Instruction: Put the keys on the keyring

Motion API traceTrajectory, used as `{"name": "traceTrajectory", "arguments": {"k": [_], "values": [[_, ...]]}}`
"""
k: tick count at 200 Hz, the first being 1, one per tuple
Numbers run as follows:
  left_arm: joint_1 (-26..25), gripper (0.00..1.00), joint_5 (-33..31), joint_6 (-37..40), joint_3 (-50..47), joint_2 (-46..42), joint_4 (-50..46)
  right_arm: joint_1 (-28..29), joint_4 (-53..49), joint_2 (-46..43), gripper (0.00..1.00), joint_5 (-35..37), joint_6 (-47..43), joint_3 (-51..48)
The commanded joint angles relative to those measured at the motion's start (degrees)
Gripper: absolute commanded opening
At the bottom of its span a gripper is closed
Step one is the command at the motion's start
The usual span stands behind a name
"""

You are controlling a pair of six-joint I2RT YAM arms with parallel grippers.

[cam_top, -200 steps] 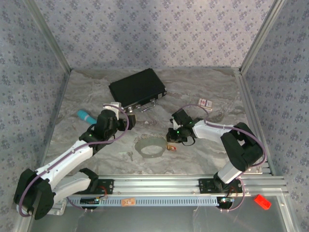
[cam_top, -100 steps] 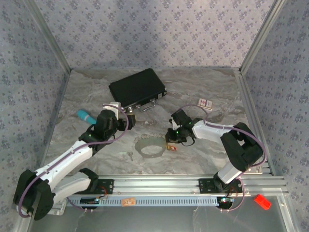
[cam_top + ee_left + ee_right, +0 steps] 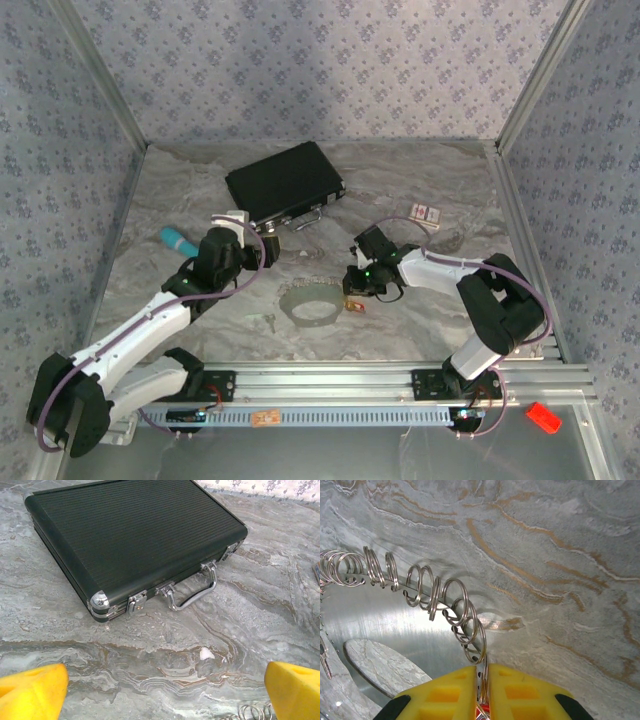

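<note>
We see a grey marbled table (image 3: 430, 320) boxed in by blue flowered walls (image 3: 300, 70), with the keyring (image 3: 380, 615) lying flat on it. The right arm stretches low to the keyring's right rim, where the right gripper (image 3: 482, 672) is pinched nearly closed on a red-headed key (image 3: 356, 304), right against the small split rings there. The left gripper (image 3: 165, 685) hovers beyond the keyring's left side, spread wide and empty, facing a black case (image 3: 130, 535). A silvery key (image 3: 268, 321) lies just left of the keyring, and bare marble lies to its right

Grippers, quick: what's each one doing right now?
Left gripper: open, holding nothing.
Right gripper: shut on what looks like a red-headed key, at the keyring.
</note>
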Motion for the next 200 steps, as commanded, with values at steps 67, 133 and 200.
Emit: {"name": "traceTrajectory", "arguments": {"k": [67,133,200], "values": [[-0.13,1.00,-0.77,1.06,0.28,-0.80,-0.13,0.73,-3.07,0.86,0.14,0.58,0.11,0.74],[-0.05,1.00,-0.96,1.79,0.37,-2.00,-0.55,0.79,-4.73,-0.73,0.00,2.92,-0.91,1.57],[0.18,0.99,1.14,7.58,0.52,-5.84,1.45,1.96,-9.49,-8.42,0.00,8.17,-13.97,7.38]]}}
